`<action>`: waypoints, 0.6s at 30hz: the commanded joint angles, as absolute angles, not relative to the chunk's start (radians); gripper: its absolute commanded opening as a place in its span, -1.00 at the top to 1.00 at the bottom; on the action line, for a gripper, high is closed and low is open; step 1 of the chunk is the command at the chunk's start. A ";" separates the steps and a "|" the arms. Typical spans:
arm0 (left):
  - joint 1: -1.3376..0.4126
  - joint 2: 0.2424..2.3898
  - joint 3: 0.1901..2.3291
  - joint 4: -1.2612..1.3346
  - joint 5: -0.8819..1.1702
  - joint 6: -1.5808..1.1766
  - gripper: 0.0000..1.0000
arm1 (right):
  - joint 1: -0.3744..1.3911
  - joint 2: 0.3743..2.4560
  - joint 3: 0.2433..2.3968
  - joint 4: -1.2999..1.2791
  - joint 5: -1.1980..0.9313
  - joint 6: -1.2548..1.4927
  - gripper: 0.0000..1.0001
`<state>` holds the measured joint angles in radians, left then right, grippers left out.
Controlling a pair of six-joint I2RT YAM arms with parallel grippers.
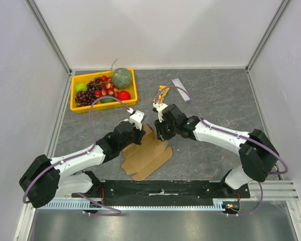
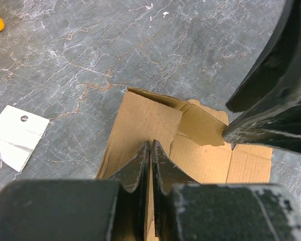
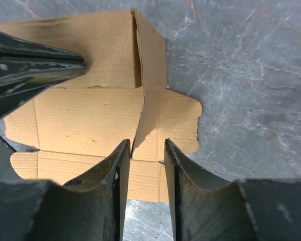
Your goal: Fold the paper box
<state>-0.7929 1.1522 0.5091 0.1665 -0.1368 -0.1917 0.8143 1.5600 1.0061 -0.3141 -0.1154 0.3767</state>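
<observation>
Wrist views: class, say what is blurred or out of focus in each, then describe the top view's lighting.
Left wrist view: the left gripper fills the bottom, soft-edged; the paper box is sharp. Right wrist view: the right gripper is blurred near the lens, cardboard crisp. Top view: even light, faint shadows, all in focus.

Left arm (image 1: 80,160): stretched low from its base at 8 o'clock in the top view, forearm heading toward 2 o'clock.
Left gripper (image 2: 150,145): tipped downward, fingers pressed together on a thin upright wall of the paper box (image 2: 200,155).
Right arm (image 1: 215,133): elbow at 4 o'clock, forearm reaching toward 10 o'clock.
Right gripper (image 3: 145,145): tipped downward, fingers parted with a clear gap, gripping nothing.
Grippers together: near the middle of the top view, close but apart; the right sits at 3 o'clock of the left.
</observation>
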 commanded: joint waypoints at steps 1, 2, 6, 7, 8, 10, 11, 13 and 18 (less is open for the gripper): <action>-0.790 1.155 0.495 0.189 -0.126 -0.167 0.83 | 0.801 1.453 1.028 -0.296 -0.060 0.354 0.15; -0.790 1.157 0.494 0.189 -0.126 -0.167 0.83 | 0.792 1.442 1.031 -0.292 -0.046 0.351 0.15; -0.790 1.155 0.492 0.189 -0.121 -0.170 0.83 | 0.736 1.414 1.011 -0.239 0.015 0.360 0.14; -0.792 1.154 0.494 0.189 -0.120 -0.170 0.83 | 0.721 1.417 1.005 -0.221 0.041 0.364 0.16; -0.790 1.151 0.494 0.189 -0.120 -0.170 0.83 | 0.710 1.427 0.999 -0.206 0.057 0.364 0.17; -0.790 1.150 0.495 0.189 -0.117 -0.172 0.83 | 0.687 1.462 0.991 -0.175 0.042 0.353 0.26; -0.792 1.150 0.494 0.189 -0.114 -0.172 0.83 | 0.683 1.486 0.989 -0.152 0.020 0.325 0.29; -0.790 1.144 0.497 0.186 -0.112 -0.173 0.83 | 0.681 1.525 0.977 -0.105 -0.050 0.270 0.28; -0.790 1.134 0.503 0.181 -0.112 -0.176 0.83 | 0.681 1.523 0.835 0.138 -0.162 0.206 0.00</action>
<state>-0.7929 1.1511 0.5056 0.1730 -0.1280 -0.1917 0.6769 1.5284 0.9333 -0.0757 -0.0677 0.2848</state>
